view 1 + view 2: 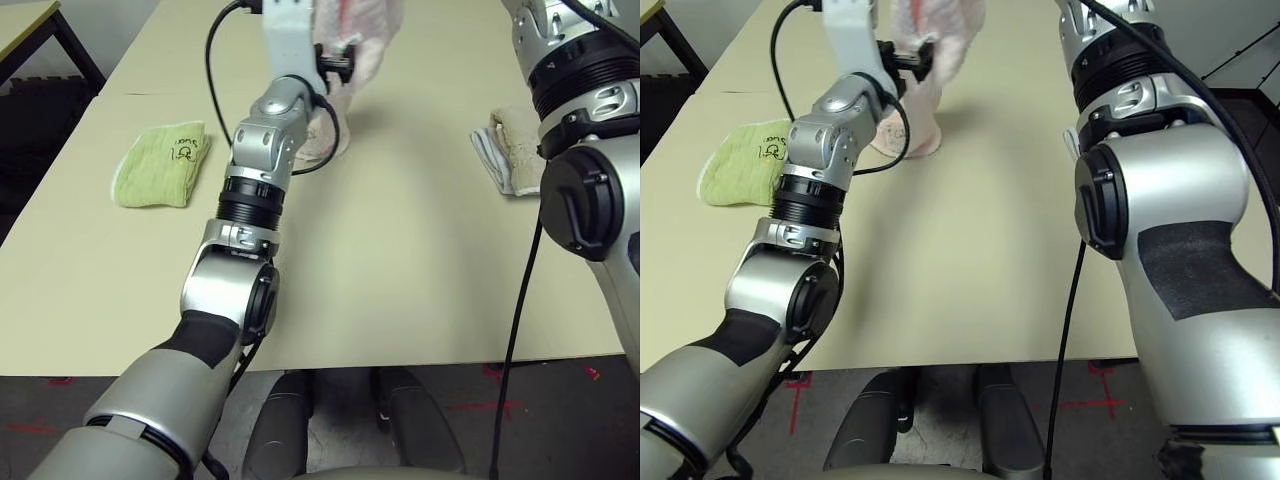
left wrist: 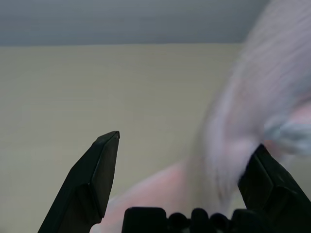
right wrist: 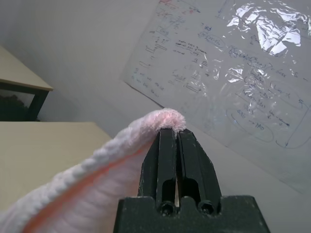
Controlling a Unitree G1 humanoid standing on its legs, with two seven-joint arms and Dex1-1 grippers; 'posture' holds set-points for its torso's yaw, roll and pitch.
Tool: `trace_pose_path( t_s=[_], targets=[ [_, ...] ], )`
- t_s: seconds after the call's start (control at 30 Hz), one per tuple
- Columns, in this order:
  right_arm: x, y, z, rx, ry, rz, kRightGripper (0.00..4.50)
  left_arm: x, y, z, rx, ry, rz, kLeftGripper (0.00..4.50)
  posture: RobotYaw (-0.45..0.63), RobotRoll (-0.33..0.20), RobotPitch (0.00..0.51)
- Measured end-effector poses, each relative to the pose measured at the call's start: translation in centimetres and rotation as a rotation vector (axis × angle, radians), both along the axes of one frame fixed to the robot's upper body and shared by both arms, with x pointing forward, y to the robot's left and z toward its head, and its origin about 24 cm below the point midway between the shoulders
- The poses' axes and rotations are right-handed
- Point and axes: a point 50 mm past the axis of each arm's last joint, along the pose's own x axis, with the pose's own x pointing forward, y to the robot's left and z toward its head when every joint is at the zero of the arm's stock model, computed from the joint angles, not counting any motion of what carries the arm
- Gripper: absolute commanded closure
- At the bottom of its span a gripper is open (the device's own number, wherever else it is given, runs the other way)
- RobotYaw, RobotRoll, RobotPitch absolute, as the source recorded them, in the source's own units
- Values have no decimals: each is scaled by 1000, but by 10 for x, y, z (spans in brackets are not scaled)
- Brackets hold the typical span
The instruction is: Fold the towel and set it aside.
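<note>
While the right gripper (image 3: 176, 138) has its fingers pinched tight on a top edge of the towel (image 3: 92, 187), the pale pink cloth hangs from it above the far middle of the table (image 1: 400, 260), at about twelve o'clock from the robot, its lower end draping down to the tabletop. The left gripper (image 2: 182, 165) has its fingers spread wide with nothing between them, one black finger each side of the hanging pink terry, which sits close in front of it and blurred. A lime-green folded towel (image 1: 160, 165) lies at about ten o'clock on the table, with small dark embroidered lettering and a figure on its top face, too small to read. A beige folded towel (image 1: 510, 150) with a white edge lies at about two o'clock, partly behind the right arm. On the wall beyond, a whiteboard (image 3: 228, 77) carries handwritten notes and looped diagrams, none legible.
</note>
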Motion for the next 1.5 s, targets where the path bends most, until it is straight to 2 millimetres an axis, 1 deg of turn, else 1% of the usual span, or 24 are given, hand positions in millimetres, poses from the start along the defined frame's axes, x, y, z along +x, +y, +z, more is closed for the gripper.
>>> trace_pose_path(
  t_s=[0.07, 0.2, 0.27, 0.4, 0.6, 0.7, 0.83, 0.9, 0.97, 1.1, 1.17, 1.27, 1.37, 1.5],
  targets=[
    [0, -3, 1, 3, -1, -8, 4441, 4, 10, -6, -6, 13, 39, 0, 62, 0, 154],
    [0, -8, 2, 4, -2, -23, 4441, 7, 22, -13, 24, 33, 35, 0, 58, 0, 157],
    [-1, -12, 3, 5, -4, -33, 4441, 8, 32, -19, 45, 43, 47, 0, 56, 0, 157],
    [-2, -23, 6, 12, -12, -60, 4441, 9, 53, -37, 88, 92, 74, 0, 50, 0, 155],
    [-1, -23, 6, 8, -3, -58, 4441, 9, 71, -60, 181, 157, 87, 0, 47, 0, 156],
    [-1, -21, 5, 3, 4, -48, 4441, 7, 70, -65, 238, 168, -8, 0, 60, 0, 156],
    [0, -13, 3, -2, 13, -26, 4441, -3, 53, -73, 355, 151, -191, 0, 77, 0, 155],
    [0, -9, 2, -5, 18, -14, 4441, -10, 47, -75, 418, 131, -243, 0, 86, 0, 157],
    [1, -7, 0, -6, 23, -6, 4441, -15, 46, -74, 469, 107, -252, 0, 90, 0, 158],
    [1, -3, -1, 2, 33, 10, 4441, -21, 59, -73, 584, 89, -203, 0, 94, 0, 157],
    [1, -2, -2, 6, 35, 15, 4441, -23, 66, -82, 656, 111, -181, 0, 92, 0, 157],
    [1, -2, -2, 7, 36, 16, 4441, -30, 74, -101, 709, 174, -196, 0, 90, 0, 157],
    [1, -1, -2, 7, 36, 18, 4441, -39, 67, -106, 708, 203, -276, 0, 90, 0, 157],
    [1, 0, -2, 7, 38, 22, 4441, -55, 56, -97, 700, 184, -365, 0, 102, 0, 158]
  ],
)
